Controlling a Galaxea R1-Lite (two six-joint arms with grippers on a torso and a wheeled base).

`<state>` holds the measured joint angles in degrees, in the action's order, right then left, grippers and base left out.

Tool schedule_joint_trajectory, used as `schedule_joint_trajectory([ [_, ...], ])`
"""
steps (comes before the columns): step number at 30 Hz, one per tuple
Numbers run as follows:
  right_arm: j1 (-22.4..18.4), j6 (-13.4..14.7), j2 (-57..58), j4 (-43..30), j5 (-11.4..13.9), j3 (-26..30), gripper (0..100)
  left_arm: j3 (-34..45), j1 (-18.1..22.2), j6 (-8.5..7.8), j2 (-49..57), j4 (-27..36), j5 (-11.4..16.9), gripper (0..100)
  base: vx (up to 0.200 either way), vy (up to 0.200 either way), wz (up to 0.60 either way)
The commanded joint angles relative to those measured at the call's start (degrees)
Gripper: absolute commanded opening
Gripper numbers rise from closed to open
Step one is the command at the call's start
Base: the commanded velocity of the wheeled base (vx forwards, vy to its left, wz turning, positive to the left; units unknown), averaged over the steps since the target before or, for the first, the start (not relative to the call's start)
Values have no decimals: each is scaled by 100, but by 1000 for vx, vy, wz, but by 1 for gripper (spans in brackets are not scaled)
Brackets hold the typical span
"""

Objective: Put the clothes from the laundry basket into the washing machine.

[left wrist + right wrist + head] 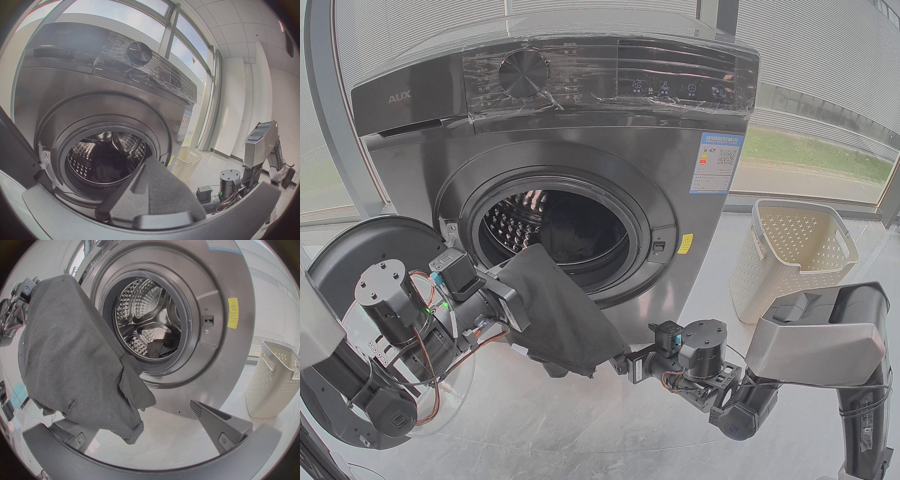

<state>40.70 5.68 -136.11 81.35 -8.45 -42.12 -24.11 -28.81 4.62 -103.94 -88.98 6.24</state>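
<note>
Bright daylight through windows (184,53), fisheye edges.

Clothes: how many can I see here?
2. One dark cloth hangs from the left gripper before the open washer; another garment lies inside the drum. The basket interior is partly hidden.

1. The dark cloth (562,312) drapes over the tip of the left gripper (519,300), so its grip is hidden.
2. The cloth's hanging hem covers the tip of one finger of the right gripper (620,364).
3. Inside the washing machine (550,156) drum, a dark heap (161,346) lies in shadow; the number of garments is unclear.
4. The lower corner of the laundry basket (794,262) sits behind the right arm, and its floor is out of sight.
</note>
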Motion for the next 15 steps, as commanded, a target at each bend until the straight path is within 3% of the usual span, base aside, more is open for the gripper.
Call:
schedule_joint_trajectory([
  [1,34,-6,-170,4,1,-121,100,3,-2,4,-13,-14,0,0,0,0,0],
  [9,43,-6,-381,13,-8,-455,100,12,-2,4,-21,-14,0,0,0,0,0],
  [10,52,-6,-381,13,-8,-473,0,12,-2,4,-30,-14,0,0,0,0,0],
  [15,87,3,-364,57,1,-455,0,12,7,4,-56,-23,0,0,0,0,0],
])
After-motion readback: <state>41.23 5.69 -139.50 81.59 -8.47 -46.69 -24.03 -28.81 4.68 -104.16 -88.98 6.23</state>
